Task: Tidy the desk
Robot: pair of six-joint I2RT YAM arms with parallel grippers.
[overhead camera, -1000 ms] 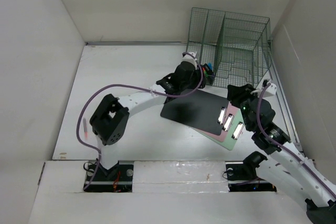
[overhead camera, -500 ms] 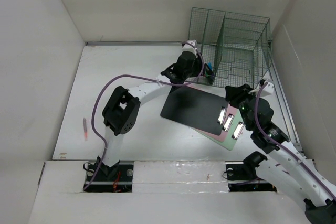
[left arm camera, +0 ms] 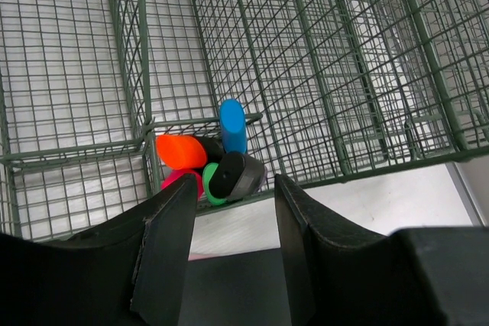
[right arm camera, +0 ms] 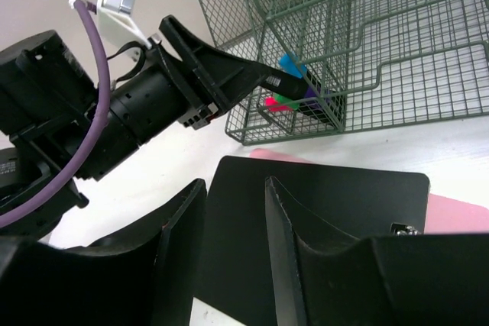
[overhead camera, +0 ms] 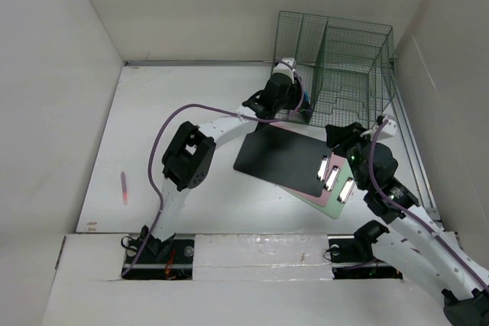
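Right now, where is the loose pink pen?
In the top view, the pink pen lies alone on the left side of the desk, close to the left wall and far from the black clipboard and the green mesh rack.

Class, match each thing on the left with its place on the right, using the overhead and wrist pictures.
Things:
1. wire rack
2. black clipboard
3. pink pen
4. markers

Places:
A. lying alone near the left edge of the desk
B. stacked on a pink board
C. standing at the far right corner of the desk
D. in a small compartment of the wire rack

Pairs: 1-C, 2-B, 3-A, 4-D
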